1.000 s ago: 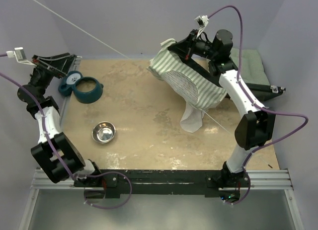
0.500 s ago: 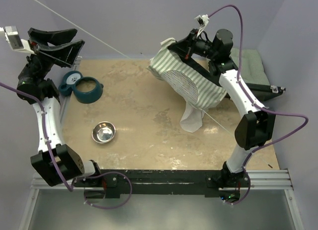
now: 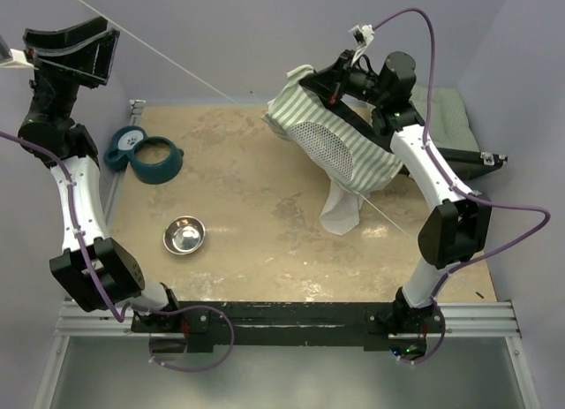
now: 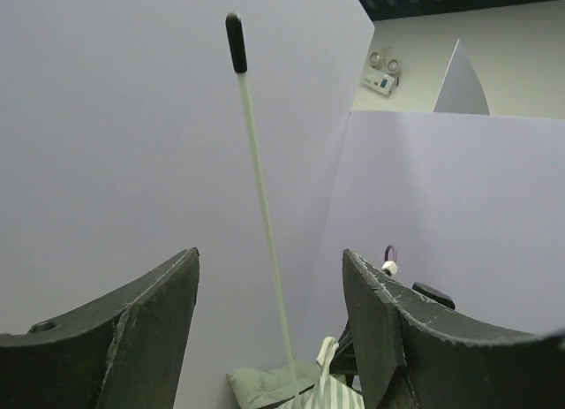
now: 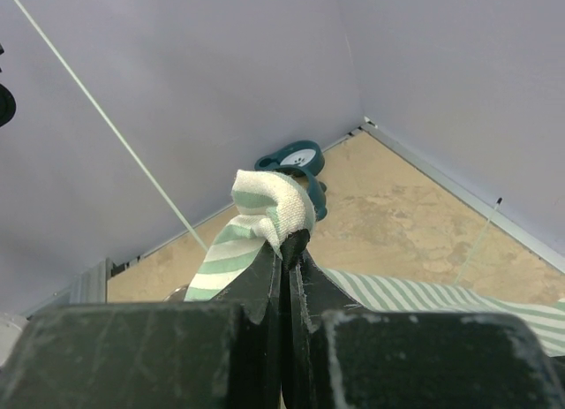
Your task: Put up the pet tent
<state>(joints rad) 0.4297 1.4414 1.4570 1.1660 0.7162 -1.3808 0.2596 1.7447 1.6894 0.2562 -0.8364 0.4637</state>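
Two hands: right hand (image 5: 289, 241) tight on pet tent (image 5: 260, 206), left hand (image 4: 269, 259) agape.

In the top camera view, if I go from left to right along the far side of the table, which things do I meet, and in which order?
teal bowl → pet tent → green cushion

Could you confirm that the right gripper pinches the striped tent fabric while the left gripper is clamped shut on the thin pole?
Not quite: the left gripper is open, the thin pole just beyond its spread fingers, as the left wrist view shows. The right gripper does pinch the striped tent fabric.
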